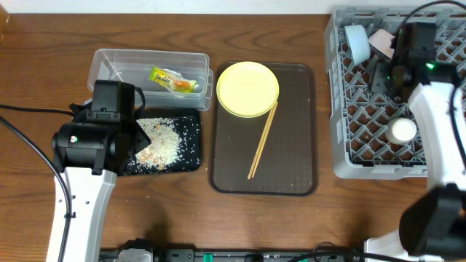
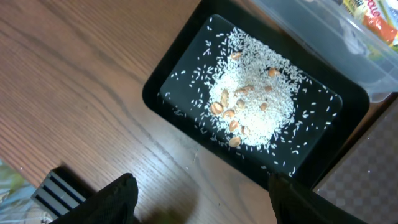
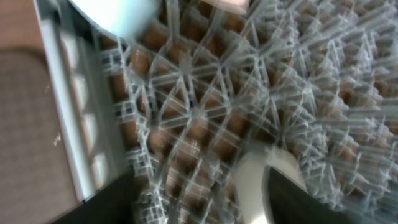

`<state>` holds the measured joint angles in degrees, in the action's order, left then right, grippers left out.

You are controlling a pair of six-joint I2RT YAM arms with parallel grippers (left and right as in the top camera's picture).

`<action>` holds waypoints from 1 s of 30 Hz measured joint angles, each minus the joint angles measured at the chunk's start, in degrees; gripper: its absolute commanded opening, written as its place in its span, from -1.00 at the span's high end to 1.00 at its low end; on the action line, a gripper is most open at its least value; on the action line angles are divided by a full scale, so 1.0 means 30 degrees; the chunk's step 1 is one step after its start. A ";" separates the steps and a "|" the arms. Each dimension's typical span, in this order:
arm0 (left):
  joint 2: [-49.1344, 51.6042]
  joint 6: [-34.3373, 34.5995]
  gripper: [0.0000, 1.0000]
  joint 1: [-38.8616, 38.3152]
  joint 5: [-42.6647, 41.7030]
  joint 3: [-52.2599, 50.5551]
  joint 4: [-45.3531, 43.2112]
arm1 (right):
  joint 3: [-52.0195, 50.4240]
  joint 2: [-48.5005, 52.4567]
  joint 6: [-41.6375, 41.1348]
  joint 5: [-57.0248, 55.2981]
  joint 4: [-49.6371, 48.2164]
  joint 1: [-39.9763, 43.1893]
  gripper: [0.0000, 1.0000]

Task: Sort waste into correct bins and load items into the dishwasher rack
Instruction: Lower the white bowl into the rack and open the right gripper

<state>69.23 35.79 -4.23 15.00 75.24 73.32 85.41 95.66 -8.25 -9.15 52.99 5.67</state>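
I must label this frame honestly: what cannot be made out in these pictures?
Overhead: the left arm hides the left end of the black tray.
Right wrist: motion blur; the white thing beside the right gripper may be cup or bowl, gripped or not.
Left wrist: the frame edge cuts off the wrapper.

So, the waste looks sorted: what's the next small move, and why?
Probably move the right gripper to the white cup or bowl in the rack: it is right beside the gripper.
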 measured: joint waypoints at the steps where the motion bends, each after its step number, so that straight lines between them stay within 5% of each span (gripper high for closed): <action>1: 0.0000 0.0000 -0.41 0.0000 0.0000 0.0000 -0.0007 | 0.0007 -0.0364 -0.0372 0.0182 0.1049 0.0138 0.92; 8: 0.0000 0.0000 -0.41 0.0000 -0.0007 0.0000 -0.0015 | -0.0401 -0.0714 -0.2725 0.0554 0.5013 0.1158 0.98; 30: 0.0000 0.0000 -0.41 0.0000 0.0000 0.0000 -0.0015 | -0.5260 -0.0707 -0.4801 0.0692 0.5064 0.2659 0.97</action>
<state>69.23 35.79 -4.23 15.00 75.24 73.28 69.63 93.54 -22.65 -7.07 68.18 13.65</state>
